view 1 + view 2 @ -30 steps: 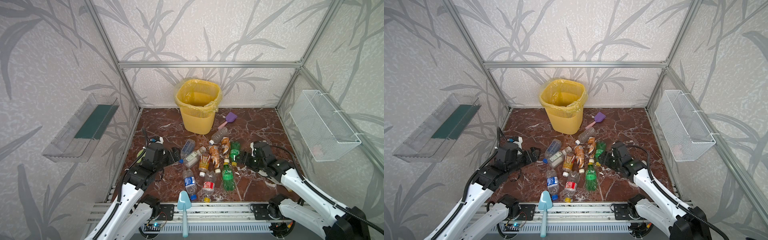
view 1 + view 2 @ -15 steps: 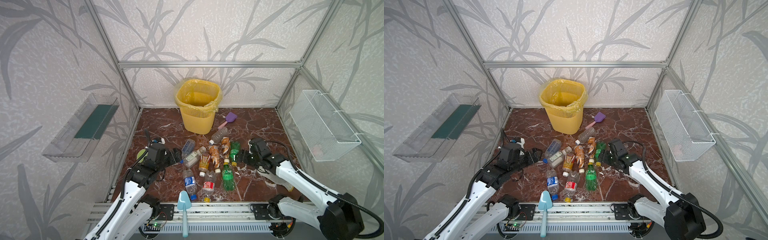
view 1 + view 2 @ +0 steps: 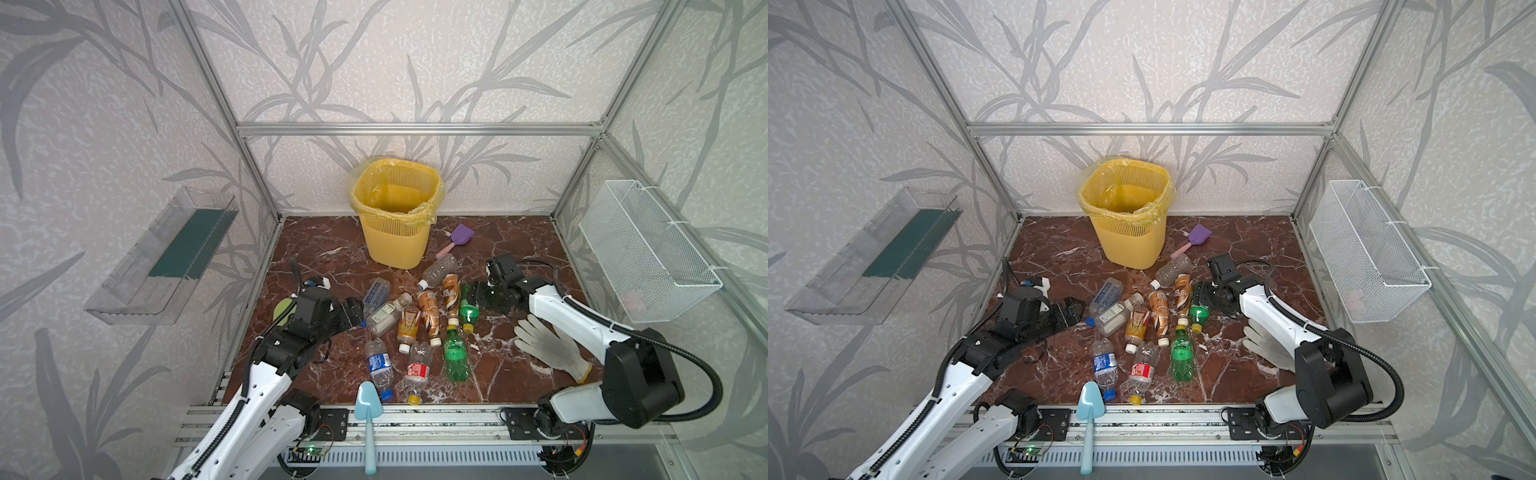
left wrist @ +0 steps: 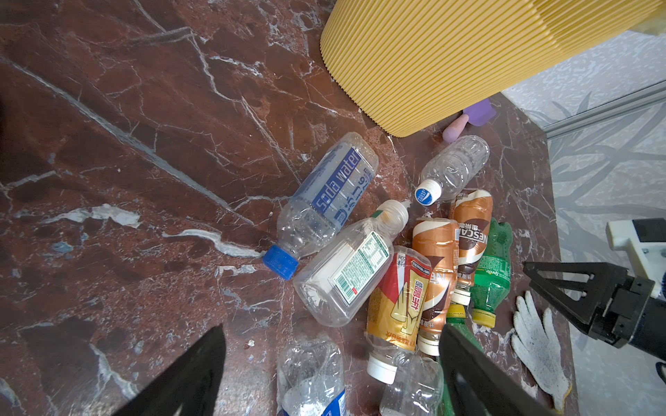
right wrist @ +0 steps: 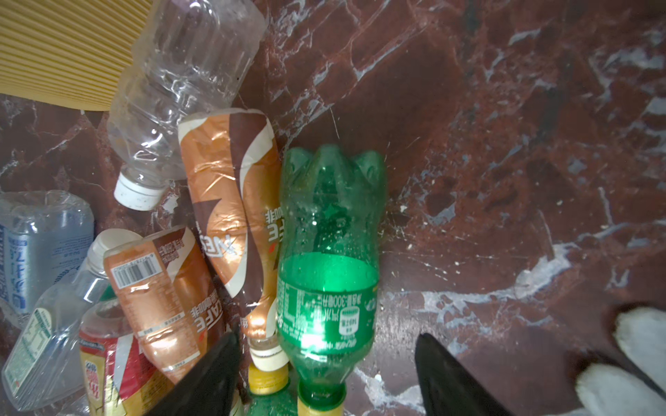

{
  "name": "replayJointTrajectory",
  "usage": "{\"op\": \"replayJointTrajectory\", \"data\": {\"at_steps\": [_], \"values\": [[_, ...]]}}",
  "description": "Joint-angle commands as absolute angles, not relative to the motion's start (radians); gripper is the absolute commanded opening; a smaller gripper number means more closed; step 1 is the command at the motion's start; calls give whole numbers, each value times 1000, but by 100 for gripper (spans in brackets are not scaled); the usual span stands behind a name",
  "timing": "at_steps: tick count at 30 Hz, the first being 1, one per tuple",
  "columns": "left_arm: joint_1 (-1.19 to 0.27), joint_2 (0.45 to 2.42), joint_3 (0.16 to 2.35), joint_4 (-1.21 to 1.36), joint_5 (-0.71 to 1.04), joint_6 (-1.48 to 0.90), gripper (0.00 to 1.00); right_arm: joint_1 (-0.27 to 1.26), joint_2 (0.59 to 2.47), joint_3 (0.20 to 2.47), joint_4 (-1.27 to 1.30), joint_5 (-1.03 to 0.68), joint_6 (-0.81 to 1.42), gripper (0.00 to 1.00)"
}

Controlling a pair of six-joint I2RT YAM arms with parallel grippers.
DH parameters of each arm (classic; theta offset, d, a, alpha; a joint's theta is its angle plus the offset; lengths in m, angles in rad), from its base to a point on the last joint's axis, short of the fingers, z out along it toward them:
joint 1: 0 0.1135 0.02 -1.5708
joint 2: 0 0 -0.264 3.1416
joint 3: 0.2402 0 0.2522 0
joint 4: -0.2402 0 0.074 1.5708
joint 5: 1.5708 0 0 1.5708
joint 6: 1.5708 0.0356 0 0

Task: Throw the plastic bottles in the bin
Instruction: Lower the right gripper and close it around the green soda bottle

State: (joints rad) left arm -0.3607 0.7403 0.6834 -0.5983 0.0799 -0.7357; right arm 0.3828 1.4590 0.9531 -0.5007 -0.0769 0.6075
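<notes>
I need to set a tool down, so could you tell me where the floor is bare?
Free: the marble floor between the bin, the left wall and the left pincer; the far right corner beyond the purple shovel and the right pincer; a strip between the near green bottle and the white glove. Crowded: the bottle pile between both pincers.

I see the red marble floor (image 3: 324, 249) carrying the yellow bin (image 3: 395, 245) at twelve o'clock, bottles (image 3: 428, 316) clustered at centre, a purple shovel (image 3: 459, 237) at one, a white glove (image 3: 544, 345) at four.
</notes>
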Motion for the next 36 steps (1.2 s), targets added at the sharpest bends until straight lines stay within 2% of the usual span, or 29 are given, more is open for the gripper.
{"op": "replayJointTrajectory", "data": {"at_steps": [1,10,15,20,26,36], "values": [[-359,731,674,-608,78,-746,92,372,1519,1010,-540,-102,578,76],[-359,737,672,-606,80,-746,91,361,1676,1081,-568,-122,566,72],[-359,736,675,-610,81,-744,91,347,1701,1093,-595,-106,564,69],[-359,736,676,-611,79,-741,91,334,1701,1073,-615,-113,544,57],[-359,743,680,-612,77,-735,91,334,1633,1009,-650,-118,533,56],[-359,775,681,-591,90,-738,91,373,1401,860,-671,-169,554,54]]}}
